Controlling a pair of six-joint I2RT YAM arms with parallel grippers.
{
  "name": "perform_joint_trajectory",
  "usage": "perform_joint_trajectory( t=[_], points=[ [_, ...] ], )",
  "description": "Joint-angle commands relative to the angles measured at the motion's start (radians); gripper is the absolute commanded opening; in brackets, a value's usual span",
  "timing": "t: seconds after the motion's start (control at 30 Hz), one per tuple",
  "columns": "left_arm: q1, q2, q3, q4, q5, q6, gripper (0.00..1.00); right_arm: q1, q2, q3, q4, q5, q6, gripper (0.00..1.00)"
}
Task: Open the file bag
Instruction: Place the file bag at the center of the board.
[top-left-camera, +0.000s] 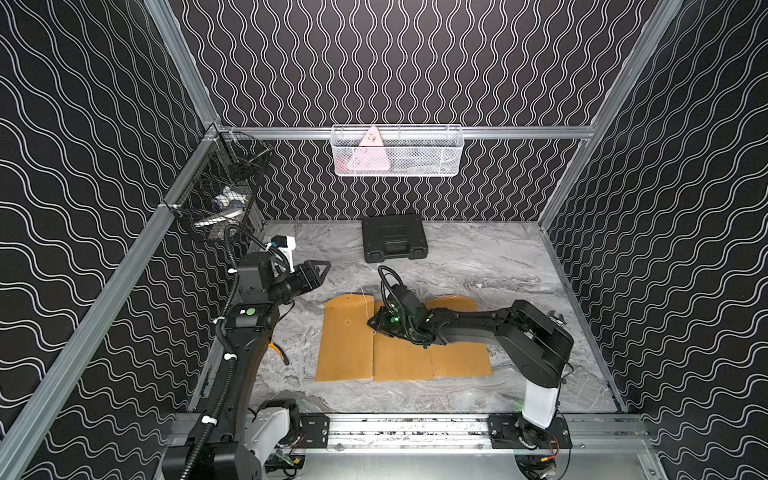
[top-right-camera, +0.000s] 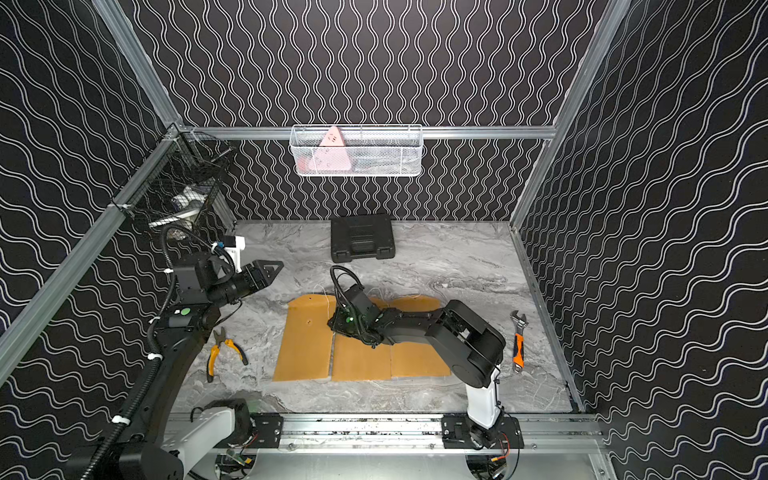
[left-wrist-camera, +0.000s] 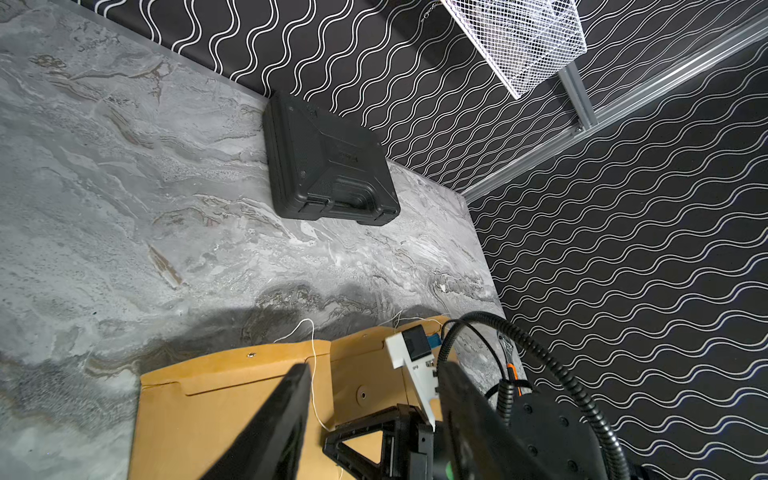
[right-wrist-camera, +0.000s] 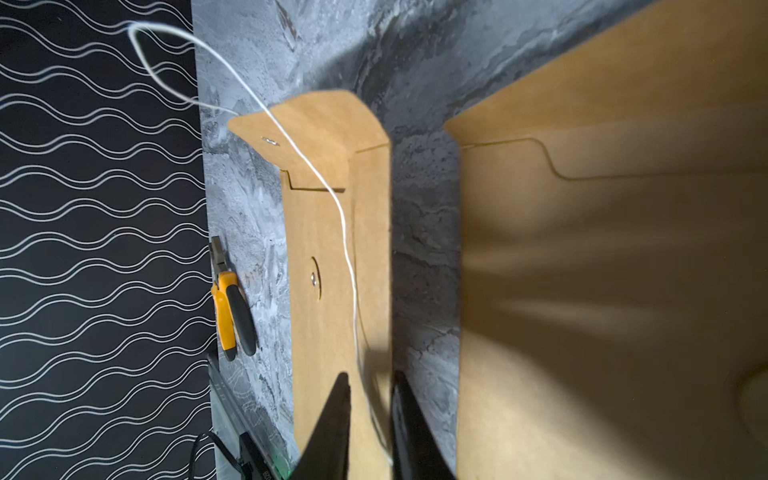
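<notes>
Right wrist view first: my right gripper (right-wrist-camera: 370, 380) is low over the leftmost file bag (right-wrist-camera: 328, 291), near the edge that faces the neighbouring kraft bag (right-wrist-camera: 602, 291). The fingers are parted by a narrow gap, and the white string (right-wrist-camera: 345, 232) runs down through that gap. I can't tell whether it touches either finger. The string comes off the flap (right-wrist-camera: 316, 124), which is bent up from the bag, and passes beside the round button (right-wrist-camera: 314, 277) without wrapping it.

In both top views the file bag (top-left-camera: 343, 345) (top-right-camera: 305, 345) lies flat on the marble table (top-left-camera: 478, 266), leftmost of three side by side, with the third bag (top-left-camera: 459, 357) on the far side. My right gripper (top-left-camera: 374, 324) sits at the seam between the first two.

My left gripper (top-left-camera: 320, 270) hangs in the air off to the left, fingers well apart and holding nothing.

Yellow-handled pliers (top-right-camera: 224, 353) lie left of the bags, an adjustable wrench (top-right-camera: 518, 340) lies to their right, and a black tool case (top-left-camera: 394, 237) sits against the back wall.
</notes>
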Motion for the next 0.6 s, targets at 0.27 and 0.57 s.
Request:
perform_joint_trajectory(
  t=[0.27,0.57],
  points=[
    [0.006,0.0,-0.006,0.035,0.015,-0.006,0.53,0.003,0.034,0.028,-0.01,-0.001,0.006,0.23],
    [0.007,-0.002,-0.006,0.035,0.015,-0.007,0.53,0.004,0.041,0.033,-0.022,0.002,0.01,0.27]
  ],
)
